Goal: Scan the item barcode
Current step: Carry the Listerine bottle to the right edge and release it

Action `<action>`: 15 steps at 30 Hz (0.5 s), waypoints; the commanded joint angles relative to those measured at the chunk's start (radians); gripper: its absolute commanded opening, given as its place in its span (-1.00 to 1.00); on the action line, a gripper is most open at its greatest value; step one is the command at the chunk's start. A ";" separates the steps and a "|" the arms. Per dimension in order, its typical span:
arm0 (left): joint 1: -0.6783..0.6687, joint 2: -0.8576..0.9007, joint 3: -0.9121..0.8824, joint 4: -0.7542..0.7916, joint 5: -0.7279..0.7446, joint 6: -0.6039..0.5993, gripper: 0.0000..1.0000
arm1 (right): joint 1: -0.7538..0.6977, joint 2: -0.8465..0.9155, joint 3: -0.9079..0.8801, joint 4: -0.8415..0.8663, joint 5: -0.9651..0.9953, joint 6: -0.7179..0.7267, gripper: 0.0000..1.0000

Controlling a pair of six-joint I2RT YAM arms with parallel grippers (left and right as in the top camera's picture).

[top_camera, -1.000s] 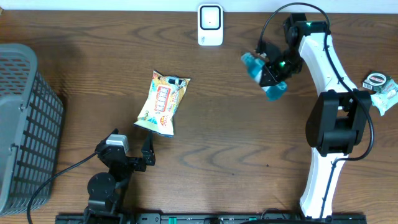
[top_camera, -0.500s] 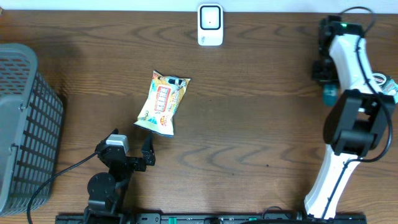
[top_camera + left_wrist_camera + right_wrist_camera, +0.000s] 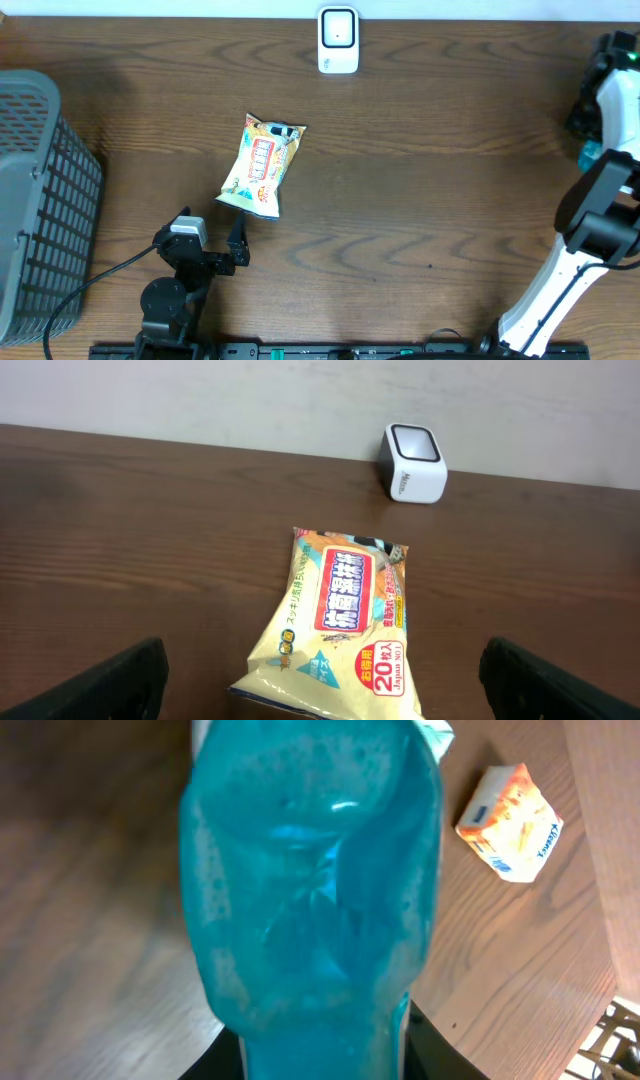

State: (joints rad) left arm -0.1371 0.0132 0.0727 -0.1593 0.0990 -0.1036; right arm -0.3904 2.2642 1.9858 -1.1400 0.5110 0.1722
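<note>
**A:** Overhead first. Where does everything sit?

**B:** The scanner point(image 3: 338, 40) stands at the far edge of the counter point(image 3: 430, 200), near the middle. A yellow packet point(image 3: 262, 165) lies flat left of centre, well apart from the scanner. A grey basket point(image 3: 40, 190) is at the left edge.

**A:** And the arms?

**B:** The left end effector point(image 3: 236, 247) is low near the front edge, just short of the packet's near corner, and it is released. The right arm point(image 3: 612, 100) is at the far right edge. A bit of the teal item point(image 3: 590, 157) shows beside it, well away from the scanner.

**A:** Left wrist view?

**B:** The dark fingers point(image 3: 120, 680) sit in the bottom corners, spread wide. The packet lies label up on the counter ahead, between them. The scanner stands beyond it by the wall.

**A:** Right wrist view?

**B:** The teal item fills most of the frame and is translucent. The right end effector point(image 3: 320, 1055) is grasping it at its lower end, a finger on each side. A small orange-and-white pack point(image 3: 510, 820) lies on the counter at the upper right, apart from it.
</note>
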 commanded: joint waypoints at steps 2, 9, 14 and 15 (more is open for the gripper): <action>0.004 -0.002 -0.016 -0.024 0.006 0.010 0.95 | -0.015 -0.014 0.007 -0.008 0.003 -0.055 -0.30; 0.004 -0.002 -0.016 -0.024 0.006 0.010 0.95 | 0.011 -0.043 0.012 -0.025 0.002 -0.040 0.99; 0.004 -0.002 -0.016 -0.024 0.006 0.010 0.95 | 0.084 -0.113 0.017 -0.013 -0.236 0.080 0.99; 0.004 -0.002 -0.016 -0.024 0.006 0.010 0.96 | 0.104 -0.126 0.017 -0.014 -0.347 0.101 0.99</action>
State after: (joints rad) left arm -0.1371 0.0132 0.0727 -0.1593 0.0990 -0.1036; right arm -0.3447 2.2261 1.9858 -1.1549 0.3965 0.1883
